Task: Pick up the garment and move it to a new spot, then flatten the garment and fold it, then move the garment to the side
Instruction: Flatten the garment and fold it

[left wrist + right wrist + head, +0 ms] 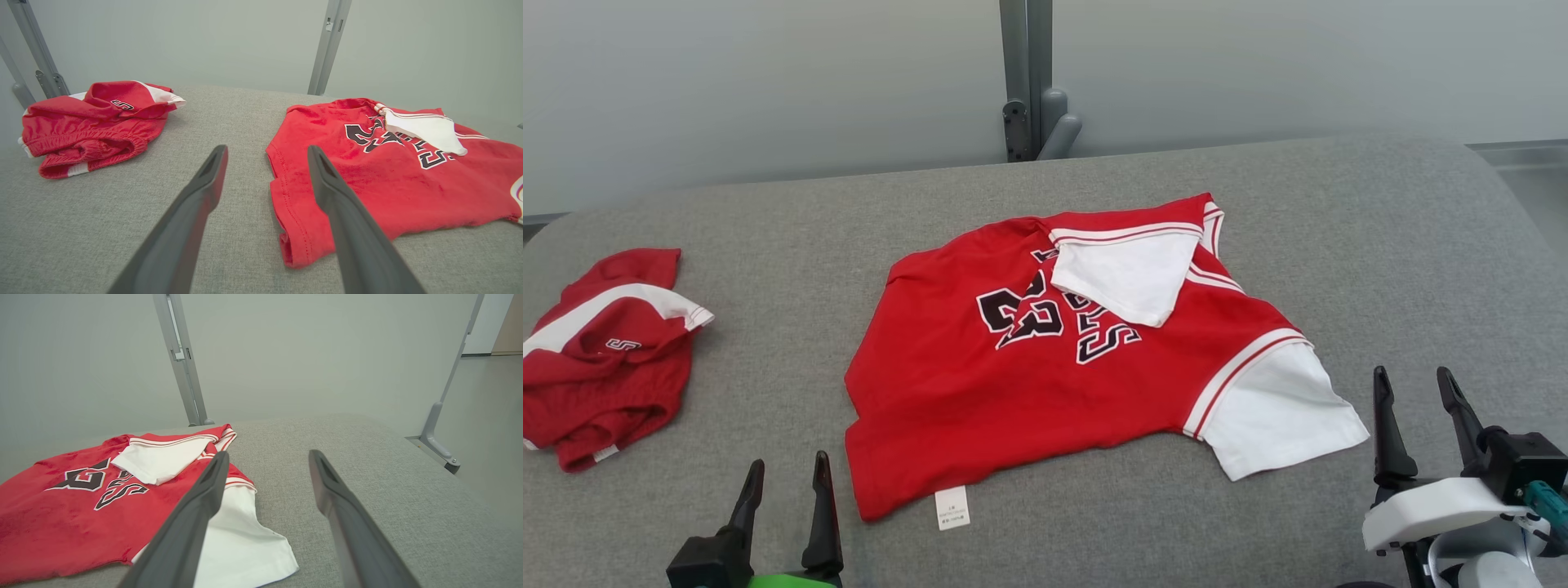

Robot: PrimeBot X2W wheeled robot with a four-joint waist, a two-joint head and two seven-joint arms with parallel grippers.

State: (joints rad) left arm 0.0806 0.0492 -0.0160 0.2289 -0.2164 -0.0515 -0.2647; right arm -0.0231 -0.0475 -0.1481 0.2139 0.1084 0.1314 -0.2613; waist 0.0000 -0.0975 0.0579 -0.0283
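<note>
Two red garments lie on the grey woven table, whose cover looks coarse enough to drag at cloth. The bigger one, the jersey, is near the middle, lying sideways with its hem toward the robot's left. It is soft knit with black, white-edged lettering across the chest. Well apart at the left sits a crumpled bundle of red shorts with a white stripe.

The jersey looks mostly spread, so I judge that flattening is the step in hand. The near white sleeve lies out flat. The far sleeve is flipped over the lettering in a rough triangle. It would be best to pinch that sleeve at its loose tip, take one layer only, and draw it low and outward toward the far edge so the body does not shift. The hem corner by the small white label is rolled and wants smoothing too.

The left claw and the right claw both stand spread, gripping nothing, near the jersey's two ends.
</note>
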